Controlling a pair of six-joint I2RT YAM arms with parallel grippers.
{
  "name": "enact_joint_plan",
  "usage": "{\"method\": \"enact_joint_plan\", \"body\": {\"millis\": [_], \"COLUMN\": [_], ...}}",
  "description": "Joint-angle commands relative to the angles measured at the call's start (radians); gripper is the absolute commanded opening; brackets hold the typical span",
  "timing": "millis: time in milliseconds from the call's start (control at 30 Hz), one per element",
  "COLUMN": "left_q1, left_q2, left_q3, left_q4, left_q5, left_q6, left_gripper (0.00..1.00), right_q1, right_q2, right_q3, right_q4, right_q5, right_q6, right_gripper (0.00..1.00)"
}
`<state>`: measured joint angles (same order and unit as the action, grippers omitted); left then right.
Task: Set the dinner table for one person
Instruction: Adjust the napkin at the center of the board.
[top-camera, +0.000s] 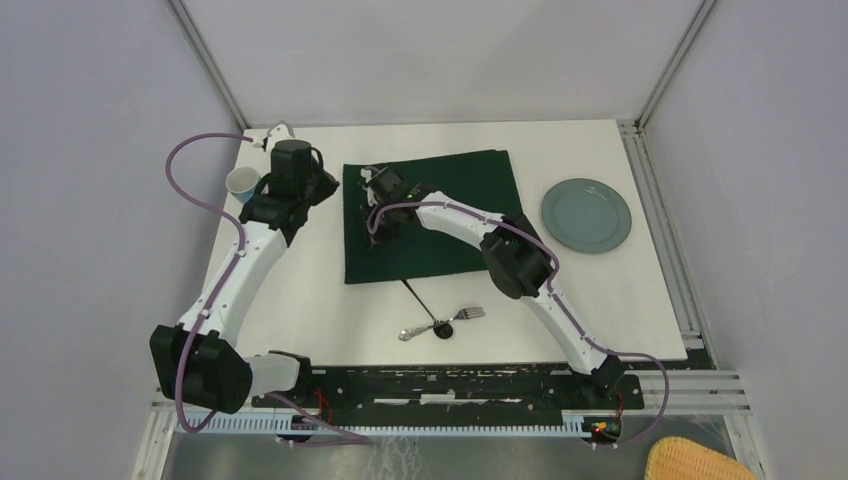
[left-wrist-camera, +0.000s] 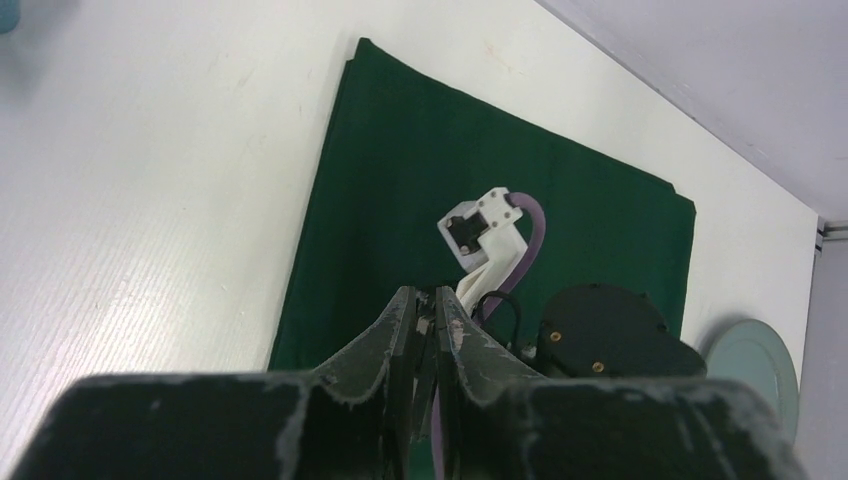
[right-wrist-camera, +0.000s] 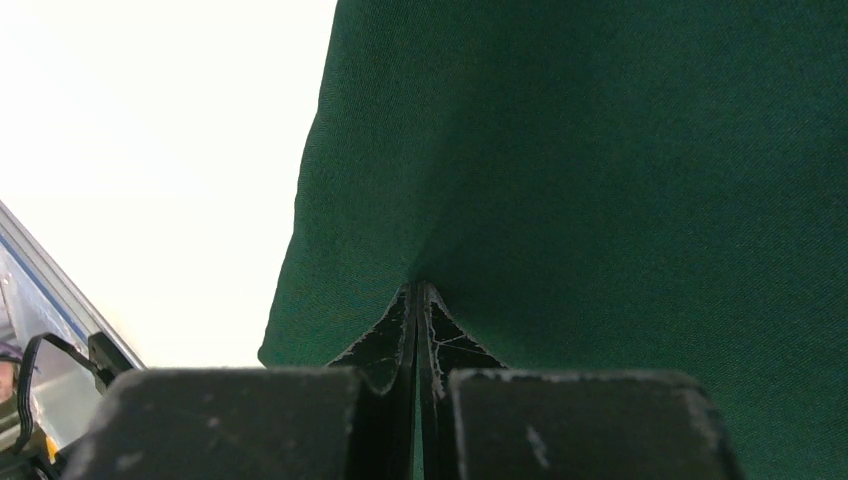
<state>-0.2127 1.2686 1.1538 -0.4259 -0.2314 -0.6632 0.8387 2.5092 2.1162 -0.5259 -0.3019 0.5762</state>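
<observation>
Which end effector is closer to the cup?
Left. The left end effector is beside the cup; the right end effector is farther off, on the green cloth.

pale grey walls (top-camera: 420, 55) meet at slim metal posts (top-camera: 207, 62), a wicker basket (top-camera: 697, 461) near right.

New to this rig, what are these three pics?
The left arm and right arm are bolted at the near edge of a white table. The wide picture is from a fixed camera above and behind them; the other two from cameras on each wrist. On the table: a dark green cloth, a teal plate, a pale cup, a fork, a spoon. The right gripper is shut, tips at the cloth. The left gripper is nearly closed; whether it holds anything is unclear.
</observation>
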Motion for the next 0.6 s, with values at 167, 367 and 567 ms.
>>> {"method": "enact_joint_plan", "body": {"millis": [167,367,567], "left_q1": [0.005,0.004,0.006], "left_q2": [-0.022,-0.019,-0.029], "left_q3": [0.056,0.063,0.051], "left_q4": [-0.001,0.001,0.025], "left_q5": [0.005,0.013,0.051], "left_q6": [0.054,0.057,0.053], "left_gripper": [0.21,0.27,0.32], "right_q1": [-0.08,-0.082,-0.08], "right_q2": [0.033,0.003,-0.154], "right_q3": [0.065,0.132,0.056], "right_q4": [-0.049,-0.075,-0.067], "right_q5": [0.111,0.094,0.113], "right_q6": [-0.037,-0.086,-0.086], "right_gripper": [0.01,0.16,0.26]}}
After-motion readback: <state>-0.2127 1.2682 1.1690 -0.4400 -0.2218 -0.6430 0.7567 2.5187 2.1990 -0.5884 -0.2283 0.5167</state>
